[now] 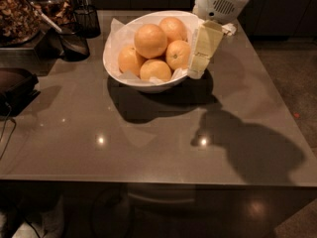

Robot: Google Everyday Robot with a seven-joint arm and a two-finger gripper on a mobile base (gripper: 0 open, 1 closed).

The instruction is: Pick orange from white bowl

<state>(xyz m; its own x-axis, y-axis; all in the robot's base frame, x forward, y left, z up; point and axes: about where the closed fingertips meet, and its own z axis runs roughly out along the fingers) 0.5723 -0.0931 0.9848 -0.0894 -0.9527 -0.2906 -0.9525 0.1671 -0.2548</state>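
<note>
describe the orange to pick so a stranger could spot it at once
On the grey table sits a white bowl, the gripper at its right rim. Inside, the orange is the biggest, piled atop the smaller oranges.

- A single camera view, set high above the near edge of the table [148, 148], looks steeply down.
- It faces the far edge, where the end effector [197, 71] hangs at the right rim of the white bowl [143, 86].
- It is moderately near: the table fills most of the frame, and the floor shows right of the end effector.
</note>
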